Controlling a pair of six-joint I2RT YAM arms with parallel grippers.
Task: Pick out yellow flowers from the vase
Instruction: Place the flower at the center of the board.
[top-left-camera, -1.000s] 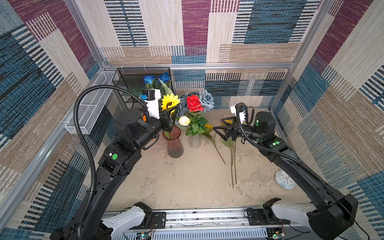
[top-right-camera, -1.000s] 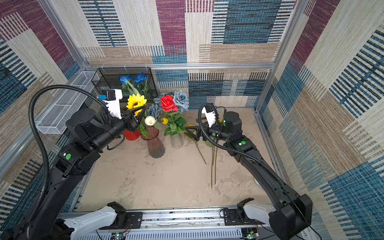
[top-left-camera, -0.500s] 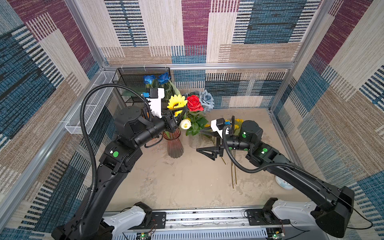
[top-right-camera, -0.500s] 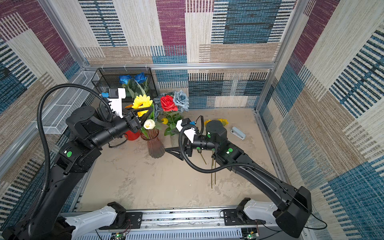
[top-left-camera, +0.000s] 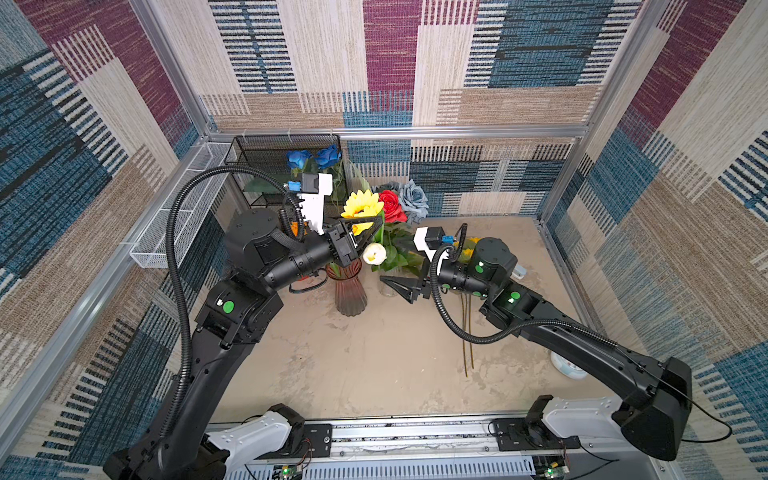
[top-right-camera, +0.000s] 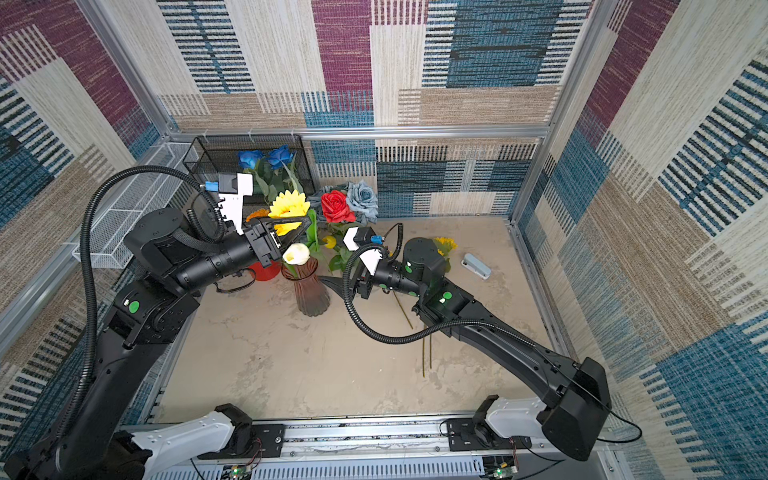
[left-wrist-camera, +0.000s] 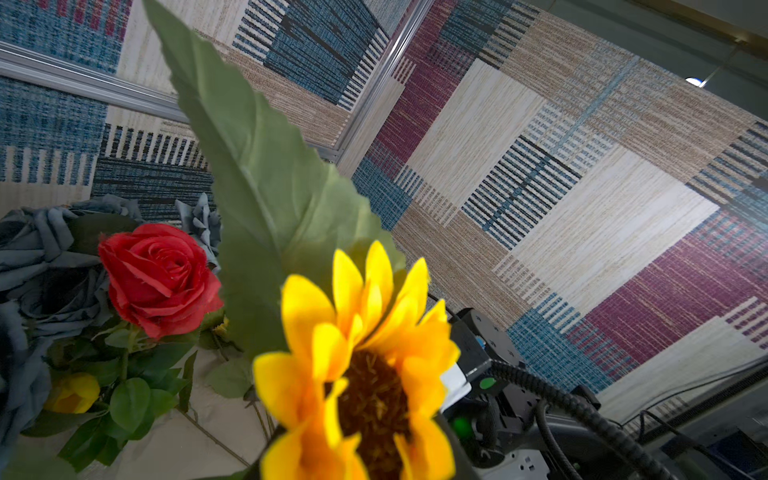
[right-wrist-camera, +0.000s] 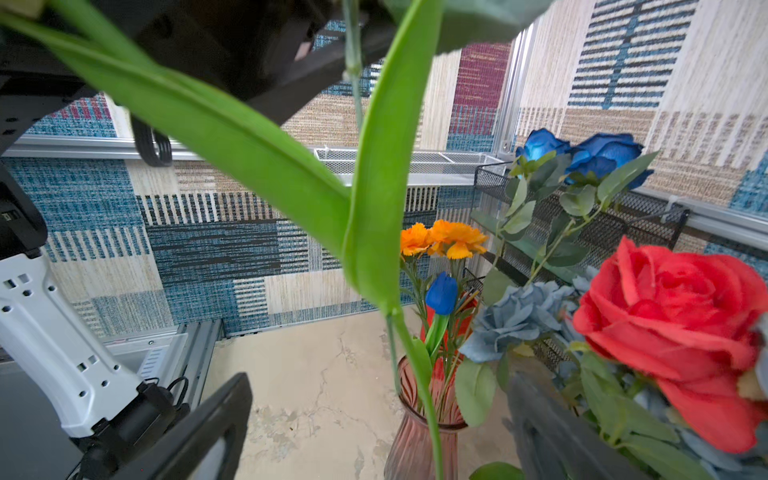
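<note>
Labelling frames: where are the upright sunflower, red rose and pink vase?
upright sunflower (top-left-camera: 357, 202): in a top view, yellow petals.
red rose (top-left-camera: 392, 206): in a top view, bloom centre.
pink vase (top-left-camera: 350, 297): in a top view, ribbed body.

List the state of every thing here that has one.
left gripper, shut on the stem of the sunflower.
sunflower, held head-up over the ribbed vase.
right gripper, open and empty, low beside the ribbed vase.
ribbed vase, upright, with the pale tulip standing in it.
loose yellow flowers, lying flat on the table.
red rose, upright in its bunch.
yellow bud, standing in the red rose's bunch.
</note>
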